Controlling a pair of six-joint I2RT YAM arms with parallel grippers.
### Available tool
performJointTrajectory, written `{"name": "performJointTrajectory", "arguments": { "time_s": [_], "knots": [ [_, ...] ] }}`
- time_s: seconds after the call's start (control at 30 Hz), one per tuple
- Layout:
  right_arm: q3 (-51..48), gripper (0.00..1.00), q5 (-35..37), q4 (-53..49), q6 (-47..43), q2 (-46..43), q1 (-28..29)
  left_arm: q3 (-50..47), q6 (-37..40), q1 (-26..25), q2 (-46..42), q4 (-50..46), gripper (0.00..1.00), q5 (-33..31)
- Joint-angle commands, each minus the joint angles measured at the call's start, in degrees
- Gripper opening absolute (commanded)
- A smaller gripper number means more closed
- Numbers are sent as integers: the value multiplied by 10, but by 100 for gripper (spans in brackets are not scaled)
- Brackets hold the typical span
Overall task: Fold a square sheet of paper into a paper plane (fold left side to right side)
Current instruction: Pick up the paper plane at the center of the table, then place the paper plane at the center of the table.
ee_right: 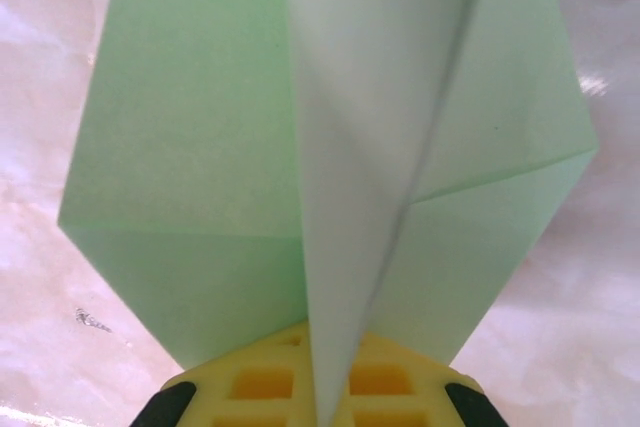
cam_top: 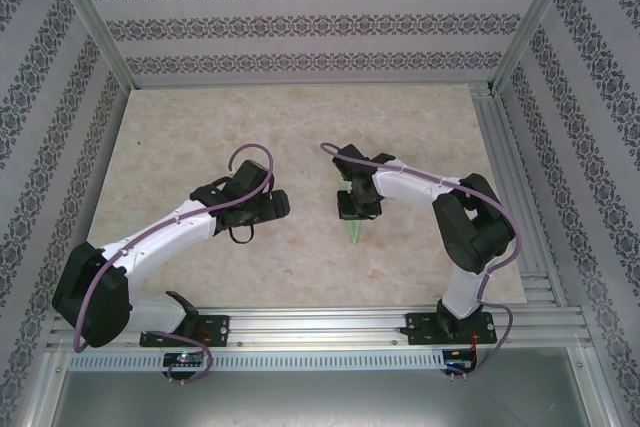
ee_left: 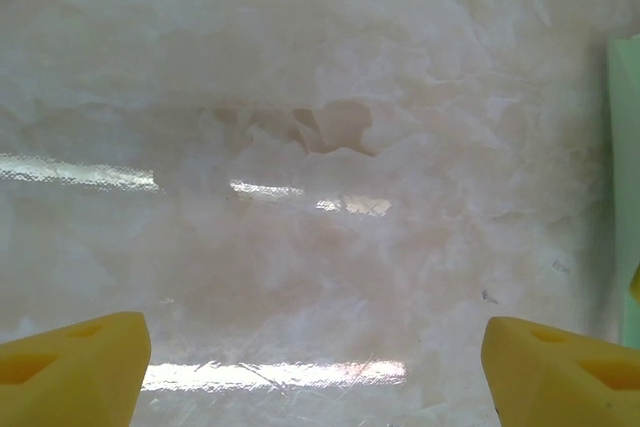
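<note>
Currently the paper (ee_right: 200, 127) is seen midway across the bench (cam_top: 200, 127), its raised centre flap pinched by the right jaws; the left jaws are held open above the bench. Light and limp, it is judged best gripped at creases.

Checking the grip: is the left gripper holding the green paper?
No, the left gripper hangs open above the table, the paper apart from it.

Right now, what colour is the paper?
The paper is pale mint green; right wrist view shows it best.
</note>
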Motion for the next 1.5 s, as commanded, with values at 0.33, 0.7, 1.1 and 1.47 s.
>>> {"name": "performJointTrajectory", "arguments": {
  "time_s": [0.33,0.7,1.1,1.47],
  "knots": [
    [299,4,130,-123,-166,141,-129,-4,17,3,-74,-47,100,-57],
    [598,4,98,-202,-201,352,-172,-3,24,3,-80,-69,100,-65],
    [723,4,72,-263,-199,458,-186,-4,22,4,-85,-78,100,-76],
    [724,10,82,-272,-201,480,-185,4,26,4,-72,-81,100,-77]
  ]
}}
